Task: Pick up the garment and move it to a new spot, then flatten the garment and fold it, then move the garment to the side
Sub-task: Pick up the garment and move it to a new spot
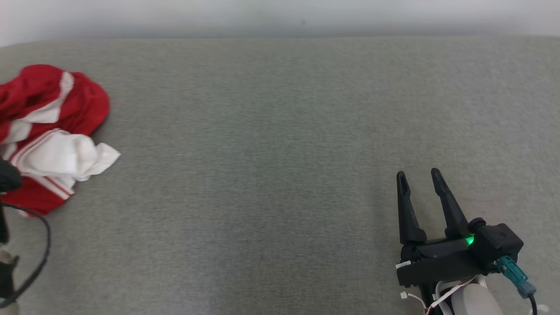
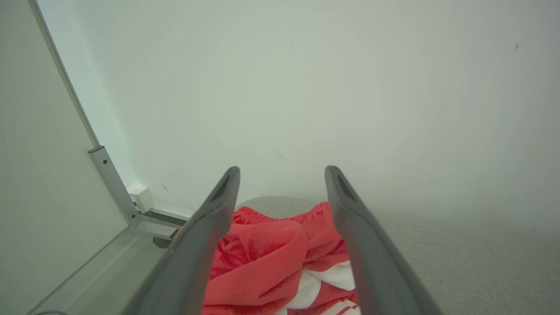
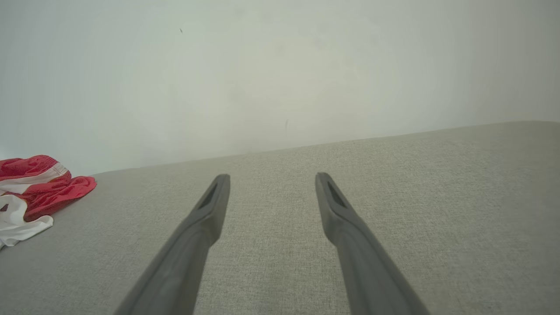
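A crumpled red-and-white garment (image 1: 52, 131) lay far left on the grey fabric surface (image 1: 262, 175). The left gripper (image 2: 282, 174) stood wide over it; the right gripper (image 1: 418, 174), equally wide, sat well apart.

We see our left tool (image 2: 282, 171) spread wide, the crumpled red-and-white garment (image 2: 262, 258) showing between its fingers on the grey surface (image 2: 459, 262).

Right pincer (image 1: 418, 173) at lower right, fingers spread, left pincer (image 2: 283, 170) likewise spread
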